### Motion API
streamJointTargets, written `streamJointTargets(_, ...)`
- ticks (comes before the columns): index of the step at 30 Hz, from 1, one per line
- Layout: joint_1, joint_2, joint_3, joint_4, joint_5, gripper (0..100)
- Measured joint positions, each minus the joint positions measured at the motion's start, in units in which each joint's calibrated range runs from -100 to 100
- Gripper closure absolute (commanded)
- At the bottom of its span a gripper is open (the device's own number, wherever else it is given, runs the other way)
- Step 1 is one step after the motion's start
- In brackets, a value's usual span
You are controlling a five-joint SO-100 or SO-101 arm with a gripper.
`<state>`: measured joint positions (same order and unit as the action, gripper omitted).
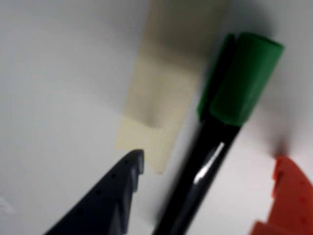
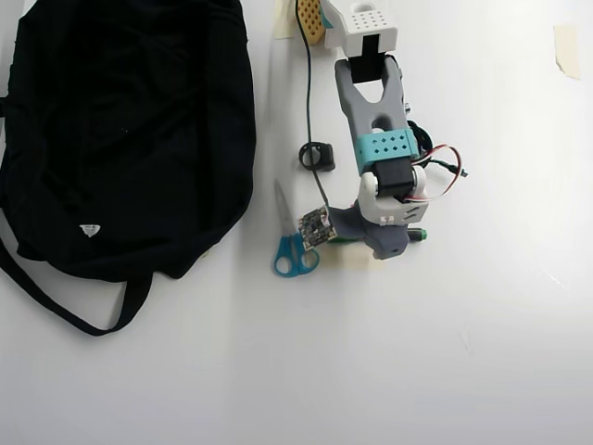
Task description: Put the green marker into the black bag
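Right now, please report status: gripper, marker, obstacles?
Gripper open, fingers either side of marker. Marker flat on table, not gripped. Bag left in overhead view, scissors lie between.

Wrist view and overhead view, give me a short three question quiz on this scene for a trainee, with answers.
1. True or false: the end effector is shut on the green marker.
2. In the overhead view, which lies nearer the black bag: A the scissors, or B the marker's green end?
3. Fill in: in the wrist view, the marker's cap is ____.

Key: 1 false, the fingers stand open on either side of it. 2 A. 3 green.
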<state>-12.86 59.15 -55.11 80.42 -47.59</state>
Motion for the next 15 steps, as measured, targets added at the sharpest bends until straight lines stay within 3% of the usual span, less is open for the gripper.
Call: streamJointTargets(15, 0.0, 0.08, 0.0, 3.69, 0.0, 67)
